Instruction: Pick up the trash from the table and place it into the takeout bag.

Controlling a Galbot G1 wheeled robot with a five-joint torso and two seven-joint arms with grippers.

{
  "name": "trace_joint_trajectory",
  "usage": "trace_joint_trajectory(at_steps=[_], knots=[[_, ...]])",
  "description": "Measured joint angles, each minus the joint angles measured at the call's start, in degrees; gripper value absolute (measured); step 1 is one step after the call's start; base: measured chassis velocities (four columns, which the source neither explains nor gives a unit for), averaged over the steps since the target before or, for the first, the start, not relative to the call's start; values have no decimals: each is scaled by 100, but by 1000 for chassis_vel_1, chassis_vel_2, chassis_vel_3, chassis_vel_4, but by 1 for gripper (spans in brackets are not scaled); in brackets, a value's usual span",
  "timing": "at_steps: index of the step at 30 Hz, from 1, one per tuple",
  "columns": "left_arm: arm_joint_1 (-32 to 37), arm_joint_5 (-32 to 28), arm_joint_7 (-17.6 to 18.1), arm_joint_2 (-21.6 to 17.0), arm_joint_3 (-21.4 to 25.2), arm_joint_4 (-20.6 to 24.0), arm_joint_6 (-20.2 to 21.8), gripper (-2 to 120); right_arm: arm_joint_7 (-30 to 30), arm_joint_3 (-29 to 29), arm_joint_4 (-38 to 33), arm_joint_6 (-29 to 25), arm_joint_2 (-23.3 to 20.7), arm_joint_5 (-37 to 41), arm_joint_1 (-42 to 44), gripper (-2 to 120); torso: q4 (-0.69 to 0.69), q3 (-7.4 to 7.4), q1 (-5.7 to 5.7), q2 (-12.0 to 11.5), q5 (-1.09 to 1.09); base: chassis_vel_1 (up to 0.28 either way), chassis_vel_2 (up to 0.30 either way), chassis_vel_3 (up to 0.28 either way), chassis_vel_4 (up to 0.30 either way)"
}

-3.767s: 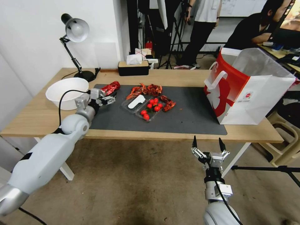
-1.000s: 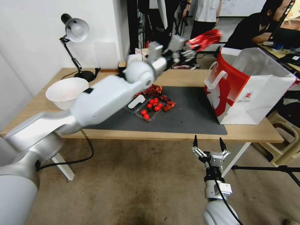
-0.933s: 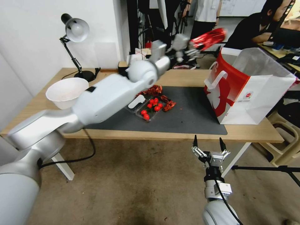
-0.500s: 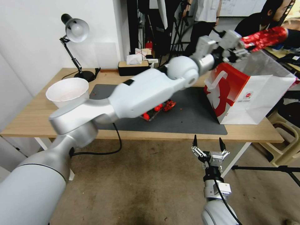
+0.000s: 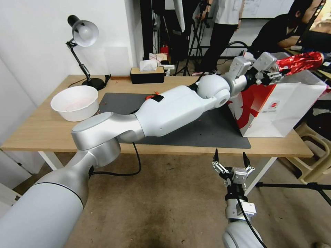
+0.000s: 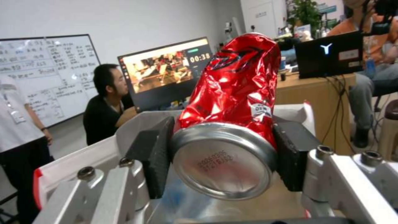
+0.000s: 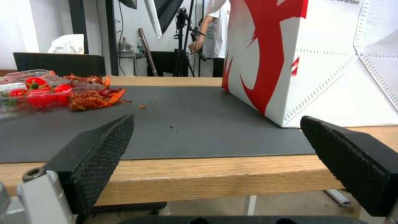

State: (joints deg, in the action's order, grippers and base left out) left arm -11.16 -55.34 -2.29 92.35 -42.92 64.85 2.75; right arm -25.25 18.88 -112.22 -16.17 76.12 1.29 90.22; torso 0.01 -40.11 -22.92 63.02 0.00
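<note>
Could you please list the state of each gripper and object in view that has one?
Left gripper: starting to open on the can, above the bag's open top.
Can: crushed, held.
Takeout bag: upright, open.
Right gripper: open, in front of the table edge.
White bowl: upright on the table.

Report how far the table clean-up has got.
In hand: the left gripper is starting to open on the crushed red can, held over the open top of the takeout bag, not yet released. Left: the crayfish shells and tomato tray lie on the mat. The right gripper waits open in front of the table's edge.
</note>
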Motion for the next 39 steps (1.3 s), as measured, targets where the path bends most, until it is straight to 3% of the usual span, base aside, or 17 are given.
trace_joint_trajectory(at_steps=[3, 5, 10, 12, 17, 23, 25, 26, 29, 31, 33, 39], knots=[[1, 15, 57, -3, -4, -9, 13, 63, 3, -5, 1, -1, 15, -5, 0, 100, 0, 0, 0, 0, 0, 0, 0, 0, 0], [1, 40, 118, -7, -4, -29, 28, 76, 5, -8, 1, -5, 27, -11, 12, 100, 0, 0, 0, 0, 0, 0, 0, 0, 0], [23, 64, 242, -12, 52, -21, 73, 88, 6, -2, -17, -15, 26, -16, 40, 100, -1, 0, 0, 0, 0, 0, 0, 0, 0], [69, 73, 287, -22, 250, -4, 148, 97, 6, 7, -41, -18, 22, -16, 56, 100, -2, 0, 0, 0, 0, 0, 0, 0, 0], [114, 90, 324, -239, 501, 87, 202, 100, 6, 11, -56, -18, 19, -20, 68, 100, -2, 0, 0, 0, 0, 0, 0, 0, 0], [352, 68, 413, -988, 682, 505, 218, 100, 7, -13, -60, -17, 17, -45, 56, 100, -1, 0, 0, 0, -2, 0, 0, 0, 0], [656, 103, 445, -1563, 860, 805, 220, 100, 7, -18, -59, -11, 9, -47, 38, 100, 0, 0, 0, 0, -3, 0, 0, 0, 0], [656, 103, 445, -1563, 860, 805, 220, 100, 7, -18, -59, -11, 9, -47, 38, 100, 0, 0, 0, 0, -3, 0, 0, 0, 0], [1081, 154, 478, -2170, 1135, 1162, 219, 100, 9, -26, -43, -6, -1, -47, 28, 100, 2, 0, 0, 0, -5, 0, 0, 0, 0], [1153, 163, 478, -2260, 1188, 1219, 218, 100, 10, -27, -39, -6, -3, -47, 28, 100, 2, 0, 0, 0, -5, 0, 0, 0, 0], [1583, 226, 483, -2719, 1496, 1529, 209, 100, 12, -33, -23, -5, -11, -51, 27, 100, 0, 0, 0, 0, -2, 0, 0, 0, 0], [2299, 314, 485, -3266, 2039, 2042, 199, 100, 15, -39, -10, 1, -27, -51, 10, 100, -1, 0, 0, 0, -2, 0, 0, 0, 0]])
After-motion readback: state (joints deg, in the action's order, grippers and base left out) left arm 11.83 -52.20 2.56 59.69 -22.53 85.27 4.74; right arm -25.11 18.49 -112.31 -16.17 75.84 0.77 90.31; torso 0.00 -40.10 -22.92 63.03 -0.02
